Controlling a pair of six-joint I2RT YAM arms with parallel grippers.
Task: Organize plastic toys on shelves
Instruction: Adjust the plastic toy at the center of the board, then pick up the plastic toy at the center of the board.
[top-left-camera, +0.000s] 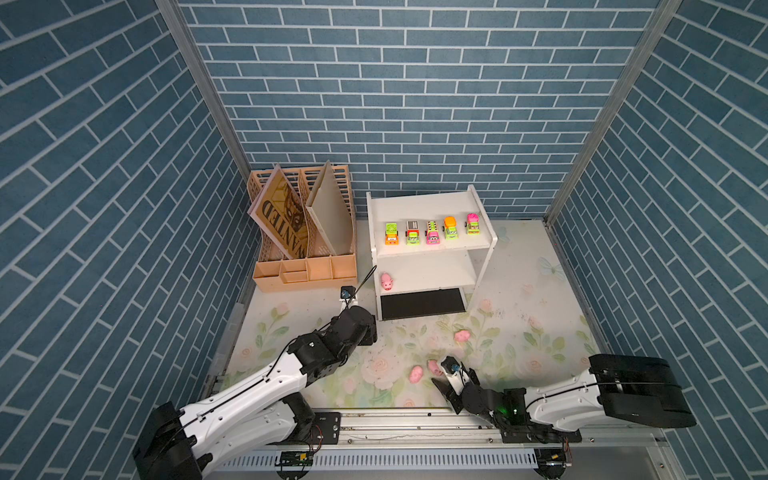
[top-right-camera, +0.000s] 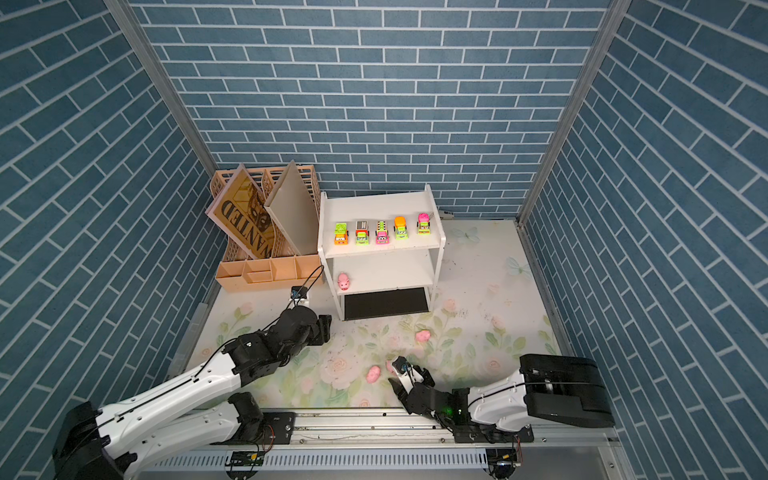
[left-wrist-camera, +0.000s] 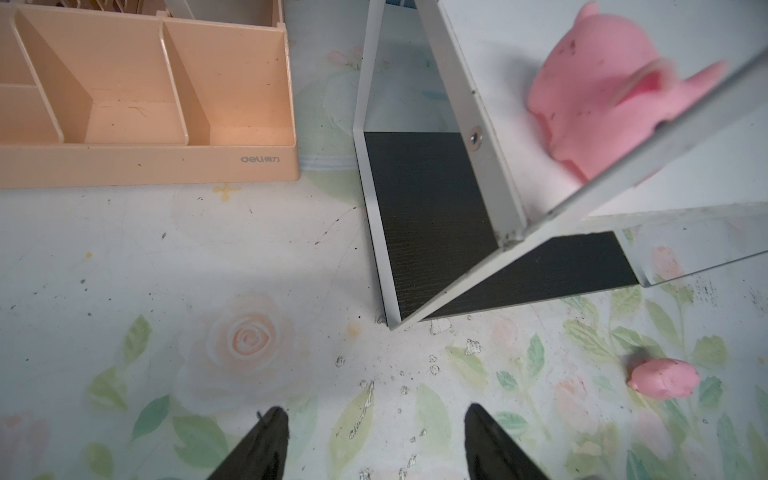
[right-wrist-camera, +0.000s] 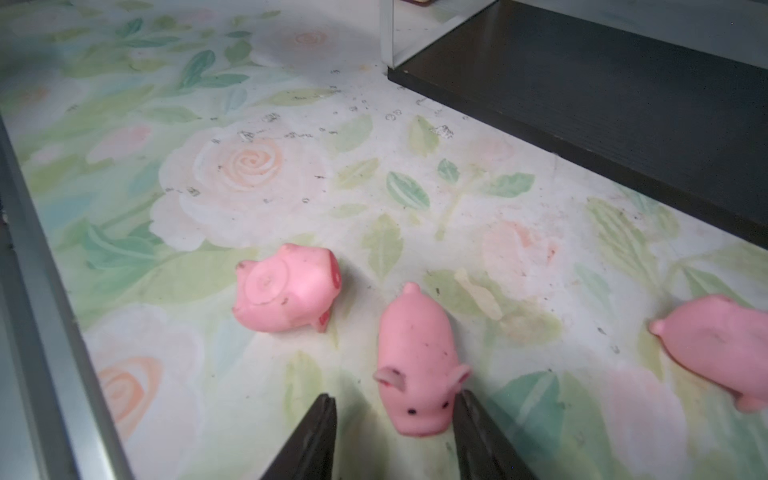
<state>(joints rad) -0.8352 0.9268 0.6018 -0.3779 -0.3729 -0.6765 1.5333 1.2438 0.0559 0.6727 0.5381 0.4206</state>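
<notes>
**Right tool** (right-wrist-camera: 397, 397): well out in front of the shelves (top-left-camera: 428, 208), low over the desk (top-left-camera: 519, 291). Jaws partly apart, straddling the head of the nearest pig (right-wrist-camera: 415, 361). One finger (right-wrist-camera: 471, 419) is at its cheek and there is a gap at the other. The grip is not closed.

**Overturned pig** (right-wrist-camera: 284, 291): just beside the nearest pig, on the desk in front of the shelves, lying on its side with the underside showing.

**Third pig** (top-left-camera: 461, 335): on the desk, closer to the shelves' dark bottom board, apart from the other two.

**Left tool** (left-wrist-camera: 374, 409): near the shelves' front left corner, over the desk. Jaws wide apart, holding nothing.

**Shelved pig** (top-left-camera: 387, 281): on the middle board, at its left end, upright.

**Trucks** (top-left-camera: 432, 232): five in a row across the top board, fronts toward the front edge.

**File organizer** (top-left-camera: 305, 270): peach, just left of the shelves, holding a "WANTED" board.
</notes>
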